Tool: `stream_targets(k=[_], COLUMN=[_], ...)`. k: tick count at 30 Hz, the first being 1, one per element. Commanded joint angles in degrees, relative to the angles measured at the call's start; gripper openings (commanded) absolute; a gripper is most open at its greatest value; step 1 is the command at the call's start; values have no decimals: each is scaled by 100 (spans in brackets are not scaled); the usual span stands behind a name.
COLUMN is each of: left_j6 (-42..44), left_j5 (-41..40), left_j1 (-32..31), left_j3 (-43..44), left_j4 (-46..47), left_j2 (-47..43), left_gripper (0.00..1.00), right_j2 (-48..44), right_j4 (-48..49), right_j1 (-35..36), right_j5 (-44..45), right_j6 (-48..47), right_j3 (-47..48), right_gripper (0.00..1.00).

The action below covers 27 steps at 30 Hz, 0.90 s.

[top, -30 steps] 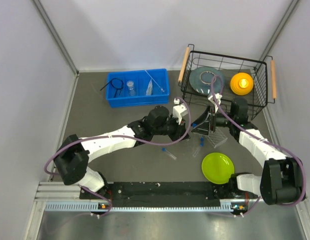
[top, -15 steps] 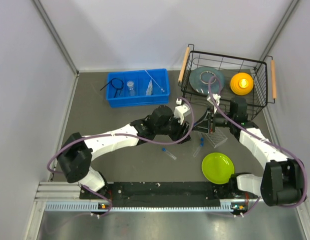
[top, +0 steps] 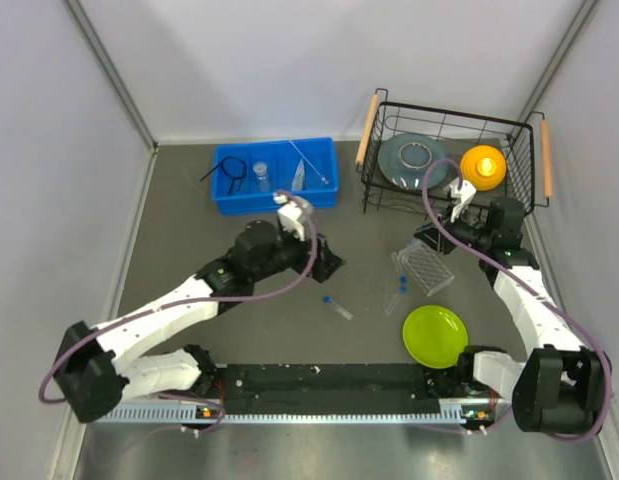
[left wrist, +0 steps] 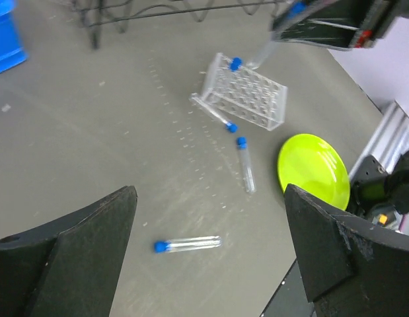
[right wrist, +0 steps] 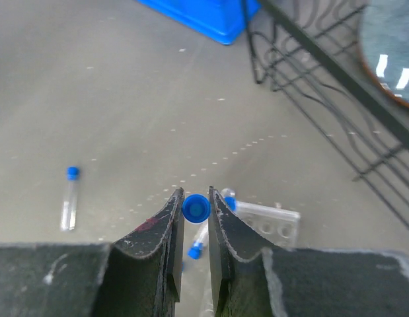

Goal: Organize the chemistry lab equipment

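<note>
Nearest the arm bases, a lime-green plate [top: 435, 335] is lying on the desk [top: 189, 250] just on the near side of the clear tube rack [top: 426, 267]; in the left wrist view one dark finger [left wrist: 336, 251] is hiding its lower edge. Near and left of the rack, a lone tube [top: 337, 306] is lying flat, apart from everything. A pair of tubes [left wrist: 245, 168] is lying at the rack's near left corner, one seeming to touch its base. The left hand [left wrist: 209, 205] is hovering well left of the rack, spread wide and gripping nothing, and the lone tube is showing between its fingers on the desk below. Another blue cap [left wrist: 236, 63] is sitting at the rack's top corner, and whether that tube is standing in a hole or leaning there is hard to make out. The right hand [right wrist: 195, 195] is hanging over the rack's far right side, pinching the cap of a held tube [right wrist: 195, 207] that is pointing down toward the rack; its tip is not showing clearly. Beyond and left of the rack, a blue bin [top: 279, 205] is holding a black ring on a rod [top: 232, 166], a small clear jar [top: 262, 178] and a clear packet [top: 301, 178]. Straight beyond the rack, a wire basket [top: 366, 132] is holding a grey dish [top: 401, 160] and an orange bowl [top: 483, 166].
</note>
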Motion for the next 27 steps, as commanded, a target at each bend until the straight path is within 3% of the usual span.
stream_targets(k=[1, 8, 27], left_j6=[-677, -950, -986], left_j5=[468, 744, 831], left_j1=[805, 1248, 1274], left_j3=[-823, -1720, -1967], left_j4=[632, 721, 844], left_j2=[-740, -1347, -1313], left_gripper=[99, 99, 99], right_j2=[-173, 214, 1233], right_j4=[-217, 46, 714], right_j1=[-211, -264, 78], right_j5=[811, 1339, 1304], right_j6=[-770, -587, -50], right_j3=[143, 107, 107], right_gripper=[17, 17, 18])
